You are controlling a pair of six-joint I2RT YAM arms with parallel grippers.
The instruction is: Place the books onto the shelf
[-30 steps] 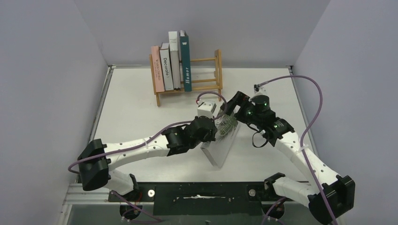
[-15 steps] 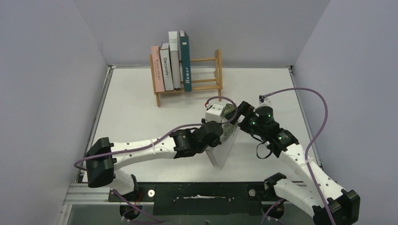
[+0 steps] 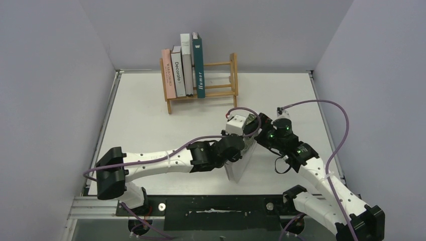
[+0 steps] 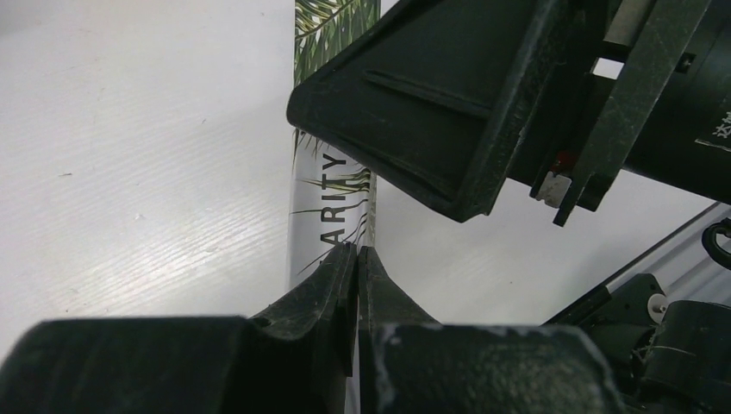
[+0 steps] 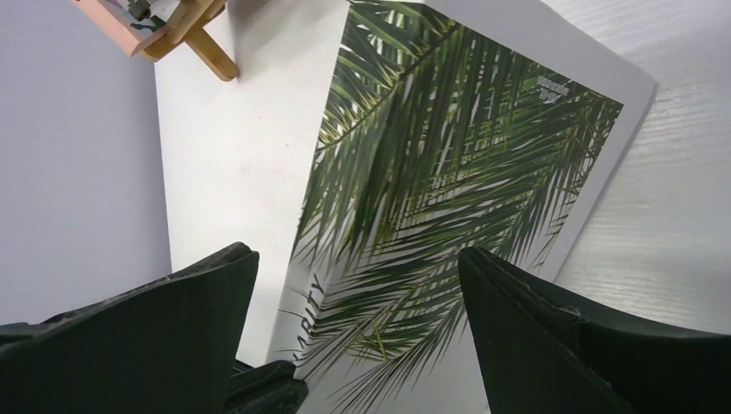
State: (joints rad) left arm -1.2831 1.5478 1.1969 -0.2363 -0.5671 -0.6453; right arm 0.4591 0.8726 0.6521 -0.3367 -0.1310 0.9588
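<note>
One white book with green palm leaves stands tilted on the table, between the two arms. The right gripper is spread wide over its cover and holds nothing. The left gripper is clenched empty, its tips at the book's spine. Four other books stand upright in the shelf, well apart from it.

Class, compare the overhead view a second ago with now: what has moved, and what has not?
The left arm reached further right, its shut left gripper at the spine of the palm-leaf book, which now stands steeper and looks narrower from above. The open right gripper drew back toward the near edge, straddling the cover. Nothing was gripped or released. The four books on the shelf stayed put.
</note>
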